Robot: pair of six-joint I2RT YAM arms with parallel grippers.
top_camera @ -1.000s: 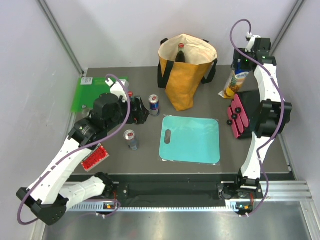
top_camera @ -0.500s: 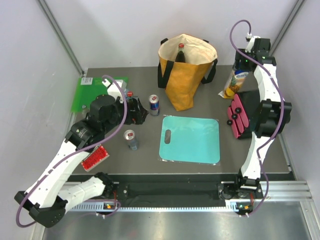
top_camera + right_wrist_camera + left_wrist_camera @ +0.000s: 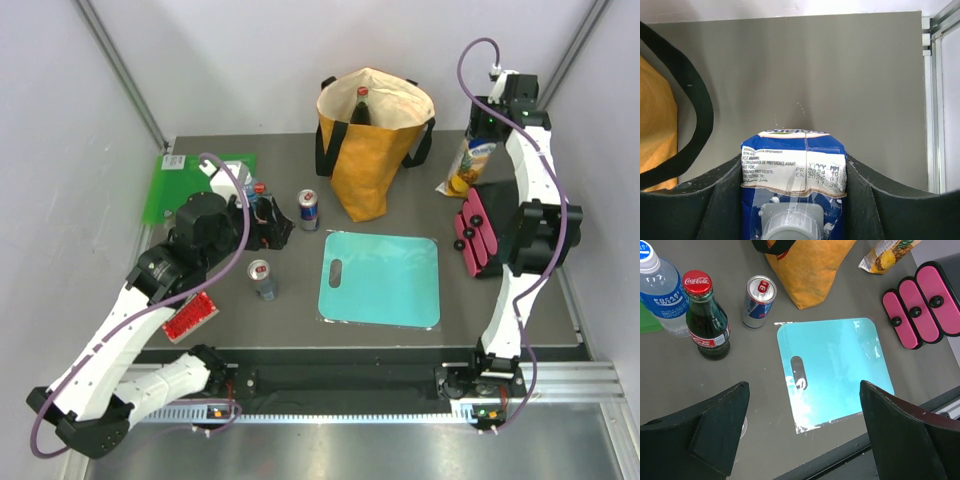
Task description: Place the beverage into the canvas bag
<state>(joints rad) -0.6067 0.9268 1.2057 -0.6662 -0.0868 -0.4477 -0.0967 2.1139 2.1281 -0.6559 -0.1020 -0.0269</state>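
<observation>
The mustard canvas bag (image 3: 372, 150) stands open at the back middle, and a dark bottle (image 3: 361, 105) leans inside it. To its right a pineapple juice carton (image 3: 470, 165) stands on the table. My right gripper (image 3: 490, 130) reaches down over the carton's top. In the right wrist view its fingers press both sides of the blue carton top (image 3: 795, 165), so it is shut on it. My left gripper (image 3: 802, 390) hangs open over the left of the table. It is near a cola bottle (image 3: 705, 315), a water bottle (image 3: 660, 290) and a Red Bull can (image 3: 759, 301).
A teal cutting board (image 3: 380, 278) lies front centre. A small black chest with pink drawers sits at the right by my right arm. A green board (image 3: 175, 185) lies back left, with a red brush (image 3: 190, 315) at front left. A second can (image 3: 262, 279) stands near the left arm.
My right gripper's fingers have closed in on the juice carton. My left arm has barely moved, its gripper still open.
</observation>
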